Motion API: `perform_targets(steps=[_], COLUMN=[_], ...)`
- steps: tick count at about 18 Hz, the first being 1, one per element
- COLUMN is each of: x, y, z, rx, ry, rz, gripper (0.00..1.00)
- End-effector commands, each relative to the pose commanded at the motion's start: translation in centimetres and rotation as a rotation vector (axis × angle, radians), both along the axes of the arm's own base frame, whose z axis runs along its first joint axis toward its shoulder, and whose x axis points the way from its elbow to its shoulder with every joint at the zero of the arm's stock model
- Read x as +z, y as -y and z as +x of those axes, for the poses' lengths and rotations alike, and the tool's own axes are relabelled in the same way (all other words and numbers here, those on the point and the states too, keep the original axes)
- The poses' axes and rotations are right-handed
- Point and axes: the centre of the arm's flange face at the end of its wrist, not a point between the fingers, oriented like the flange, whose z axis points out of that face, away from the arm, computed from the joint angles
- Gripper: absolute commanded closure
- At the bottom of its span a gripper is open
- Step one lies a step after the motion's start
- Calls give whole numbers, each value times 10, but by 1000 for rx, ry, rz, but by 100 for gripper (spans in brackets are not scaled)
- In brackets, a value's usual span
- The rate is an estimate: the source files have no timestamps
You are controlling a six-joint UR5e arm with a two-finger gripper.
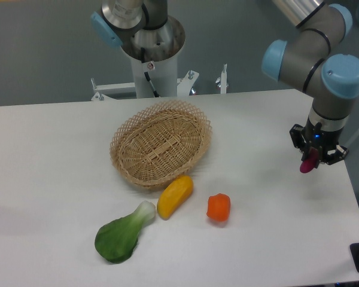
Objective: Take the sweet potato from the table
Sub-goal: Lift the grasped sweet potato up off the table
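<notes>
We find no text, label, brand, number or sign that we can read anywhere in this view. The robot's base column point(148, 45) carries a small sticker-like mark low on its front, but it is too small for us to make out any character on it.
</notes>
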Motion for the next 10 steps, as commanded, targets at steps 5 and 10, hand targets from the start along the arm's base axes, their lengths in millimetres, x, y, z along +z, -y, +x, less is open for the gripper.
perform_targets(steps=[5,10], x=[1,0], y=[0,0], z=[0,0], rx=[-1,2], ry=[-4,-6], rz=[-3,-4], gripper=[62,62])
